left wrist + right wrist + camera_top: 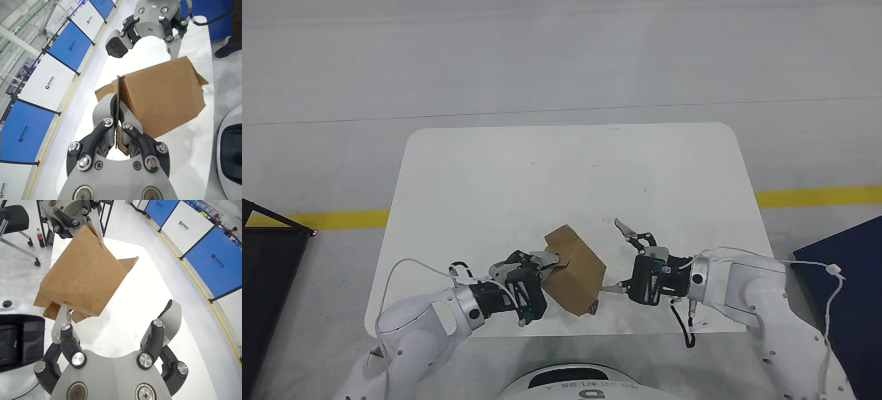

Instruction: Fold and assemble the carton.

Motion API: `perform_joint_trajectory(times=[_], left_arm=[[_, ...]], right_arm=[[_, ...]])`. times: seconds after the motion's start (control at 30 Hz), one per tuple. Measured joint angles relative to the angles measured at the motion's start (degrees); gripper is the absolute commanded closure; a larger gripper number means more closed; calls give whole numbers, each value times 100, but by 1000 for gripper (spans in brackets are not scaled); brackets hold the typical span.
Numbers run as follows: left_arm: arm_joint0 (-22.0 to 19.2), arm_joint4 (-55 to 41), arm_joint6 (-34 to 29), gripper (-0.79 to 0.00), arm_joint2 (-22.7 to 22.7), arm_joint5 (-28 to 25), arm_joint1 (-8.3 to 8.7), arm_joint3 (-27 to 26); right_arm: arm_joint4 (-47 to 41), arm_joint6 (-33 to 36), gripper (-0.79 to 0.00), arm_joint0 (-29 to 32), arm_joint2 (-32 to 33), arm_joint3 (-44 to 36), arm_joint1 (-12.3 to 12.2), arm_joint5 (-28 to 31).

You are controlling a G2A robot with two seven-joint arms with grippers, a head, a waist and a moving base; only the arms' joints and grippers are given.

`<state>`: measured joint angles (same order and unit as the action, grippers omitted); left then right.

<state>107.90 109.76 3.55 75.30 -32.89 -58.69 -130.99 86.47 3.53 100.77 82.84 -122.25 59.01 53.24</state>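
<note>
While my left fingers [114,108] are clenched on one thin side flap [119,132] of the carton [162,98], the whole box hangs from that single pinch. It sits tilted in the air above the near part of the bench [542,170], between my two arms. My right fingers [174,313] are spread wide and grasp nothing. One of them touches the loose end flaps [48,312] at the carton's lower end, and the other stands well apart from it.

I judge the pinch to be the weak point. The flap is a hinge, so a push from my right side may swing the box around the crease instead of folding the end flaps in. The cardboard edge near my left fingers looks ragged, and a hard push could tear it or drag it out of my grip. If the carton slips, it drops close to the bench's near edge and may tumble off. My touching right finger could also slide past the flaps and snag in the open end, crushing a corner.
</note>
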Motion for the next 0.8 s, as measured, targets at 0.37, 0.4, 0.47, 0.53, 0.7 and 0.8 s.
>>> perform_joint_trajectory(times=[0.37, 0.4, 0.47, 0.53, 0.7, 0.8], left_arm=[[-79, -54, -62, 0, -83, -63, 20, 33], [-83, -61, -65, 0, -85, -68, 23, 39], [-89, -70, -74, 0, -81, -74, 28, 51], [-94, -94, -92, 0, -74, -81, 33, 73], [-52, -884, -131, 0, -10, -31, 11, 308], [-67, -1546, -373, 0, 71, -34, -4, 413]], right_arm=[[-77, 69, -517, -93, -125, 43, -35, -15], [-83, 75, -514, -98, -132, 44, -39, -18], [-93, 79, -563, -105, -141, 47, -45, -25], [-107, 79, -785, -107, -147, 50, -53, -43], [-317, -37, -785, -42, -50, 76, -70, -144], [-714, -207, -785, 61, 147, 174, -79, -239]])
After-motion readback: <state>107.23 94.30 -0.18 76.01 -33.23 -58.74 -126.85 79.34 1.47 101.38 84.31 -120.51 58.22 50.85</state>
